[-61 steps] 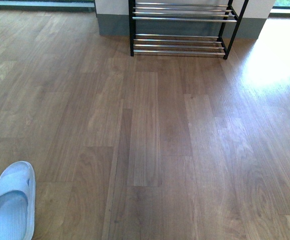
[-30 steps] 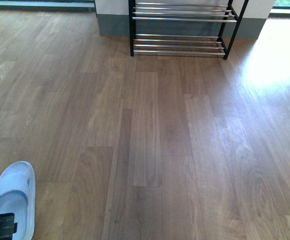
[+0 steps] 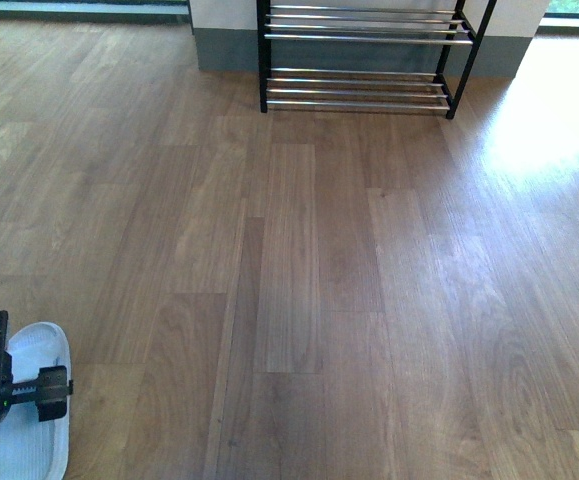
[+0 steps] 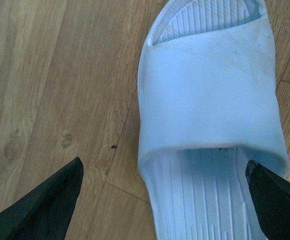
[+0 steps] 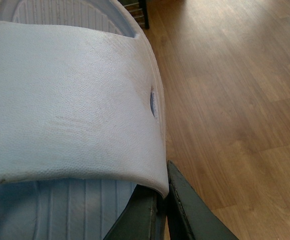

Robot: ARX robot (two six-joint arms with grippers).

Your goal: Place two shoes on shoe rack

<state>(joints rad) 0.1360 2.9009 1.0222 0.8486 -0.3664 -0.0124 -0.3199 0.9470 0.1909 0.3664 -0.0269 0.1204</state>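
One pale blue slide (image 3: 31, 425) lies on the wood floor at the near left. My left gripper (image 4: 164, 166) hangs open just above it. One finger (image 4: 47, 205) is over bare floor and the other finger (image 4: 277, 200) is by the slide's right edge, with the strap (image 4: 210, 95) ahead of them. In the front view the left arm (image 3: 9, 390) covers part of this slide. My right gripper (image 5: 157, 197) is shut on the strap edge of a second pale blue slide (image 5: 69, 100), held off the floor. The shoe rack (image 3: 359, 90) stands far ahead, its visible bars bare.
Brown plank floor (image 3: 299, 260) runs from me to the rack. A grey-skirted wall (image 3: 224, 45) is behind the rack. A bright patch of sunlight (image 3: 549, 130) lies on the floor at the far right.
My left arm has come into the front view from the lower left and moved forward over the slide on the floor. The slide itself and the rack have not moved.
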